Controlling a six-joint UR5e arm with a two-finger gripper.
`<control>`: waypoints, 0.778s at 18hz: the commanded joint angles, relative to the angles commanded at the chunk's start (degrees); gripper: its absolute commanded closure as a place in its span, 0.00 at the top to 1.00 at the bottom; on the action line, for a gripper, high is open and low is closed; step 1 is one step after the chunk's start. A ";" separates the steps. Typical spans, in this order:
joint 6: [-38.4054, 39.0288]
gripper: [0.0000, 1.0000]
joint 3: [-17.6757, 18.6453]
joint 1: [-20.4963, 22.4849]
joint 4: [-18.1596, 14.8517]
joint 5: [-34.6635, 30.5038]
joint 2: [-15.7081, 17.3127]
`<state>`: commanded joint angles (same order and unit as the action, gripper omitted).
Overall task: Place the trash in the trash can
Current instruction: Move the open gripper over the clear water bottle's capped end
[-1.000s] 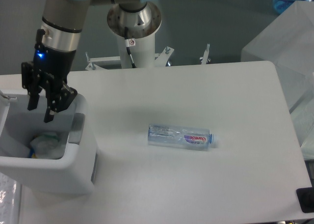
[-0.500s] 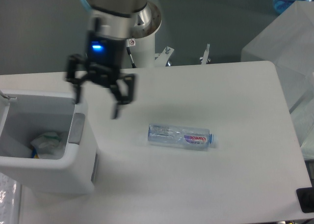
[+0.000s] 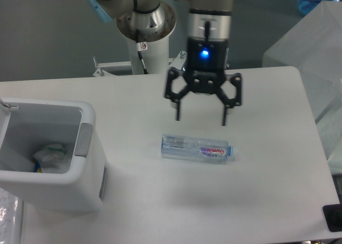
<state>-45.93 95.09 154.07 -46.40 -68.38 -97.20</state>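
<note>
The white rectangular plastic trash can with rounded corners and a thick rim stands at the left edge of the white table. A grey panel is set on the inner face of its right wall. Inside, at the bottom, lies the crumpled white tissue-like wrapper with a small green mark on its upper part. A small blue and yellow item can be made out at the wrapper's left edge.

The clear plastic water bottle lies on its side on the table near the centre, well apart from the trash can. Its long axis runs left to right. A pink-purple label wraps the right-hand portion of the body, and the cap end points right. The left portion is transparent and shows light reflections.

The two-finger gripper hangs above the table just behind the bottle, fingers pointing down. The jaws are spread wide, one fingertip over the bottle's left part and the other over its right part. Nothing is held between them, and they do not touch the bottle. A blue indicator light glows on the gripper body.
</note>
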 joint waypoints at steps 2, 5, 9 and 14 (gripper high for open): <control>-8.87 1.00 1.14 1.84 -0.35 -0.09 -0.88; -25.38 1.00 2.81 4.04 -0.70 -0.96 -2.81; -45.08 1.00 3.60 5.63 -1.32 -6.58 -5.71; -59.62 1.00 1.06 5.63 -3.17 -13.26 -11.33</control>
<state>-105.54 96.16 159.70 -49.57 -81.64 -108.53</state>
